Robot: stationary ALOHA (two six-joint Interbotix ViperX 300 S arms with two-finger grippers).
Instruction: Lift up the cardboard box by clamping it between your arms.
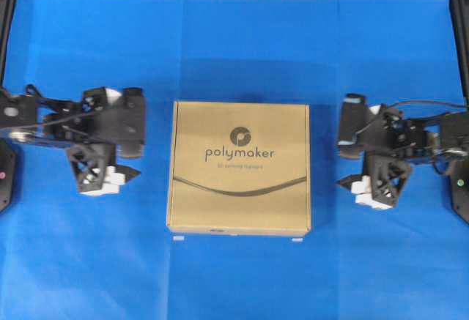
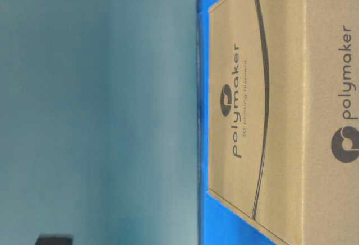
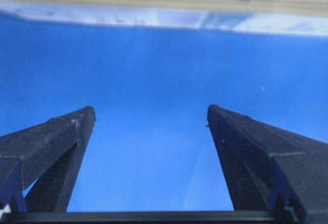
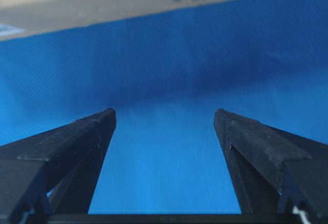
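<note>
cardboard box [image 2: 269, 116] fills right part of table-level cam, sits dead center on blue cloth [image 1: 234, 283] | left gripper [image 1: 138, 160] at 9 o'clock, right gripper [image 1: 341, 162] at 3, both spread wide, holding nothing, near but not touching | step: approach, imo | next: push both in evenly, squeeze sides, then lift

Blue cloth-covered table [image 1: 242, 276], spread edge to edge across the overhead view. Lying flat at its centre: 1 cardboard box [image 1: 239, 168], tan, square, printed "polymaker" above a dark curved line. Just beyond the box's near edge, 2 small white tabs [image 1: 178, 240] resting on the cloth, 1 by each near corner. Same blue surface showing in both wrist views.
</note>
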